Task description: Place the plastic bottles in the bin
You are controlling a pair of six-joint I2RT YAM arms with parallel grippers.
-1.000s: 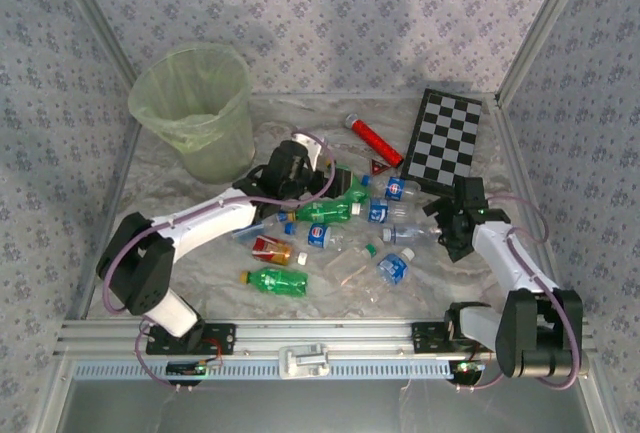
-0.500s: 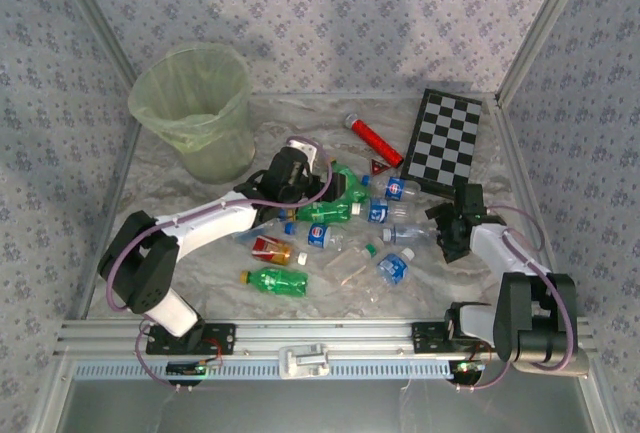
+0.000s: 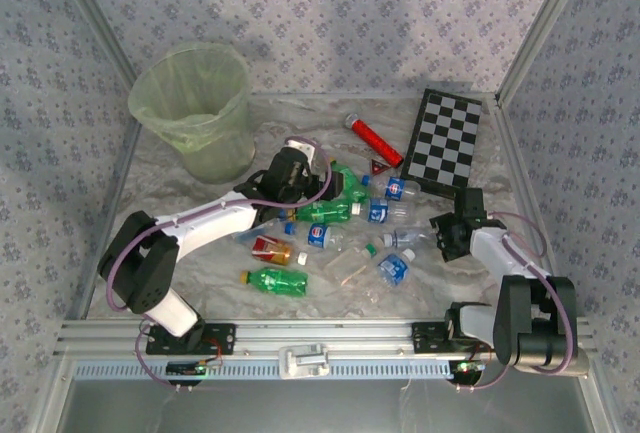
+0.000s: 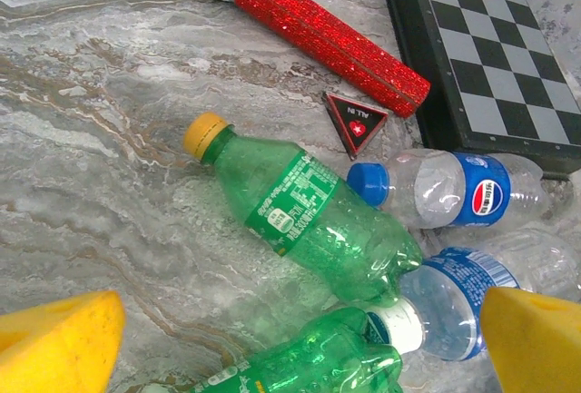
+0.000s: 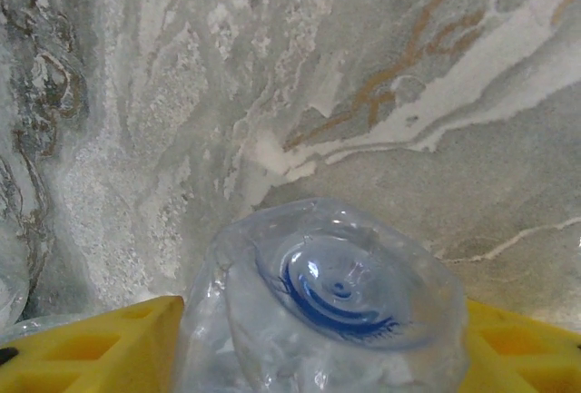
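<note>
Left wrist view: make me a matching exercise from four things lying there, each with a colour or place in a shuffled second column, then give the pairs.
Column one
1. checkerboard
2. red cylinder
3. triangular badge
4. green bottle in mid view

Column two
A. yellow cap
B. silver end
C. top right corner of the view
D. black with a red edge

Pairs: 1-C, 2-B, 3-D, 4-A

about twelve bottles, one bin, one checkerboard, one red cylinder
</note>
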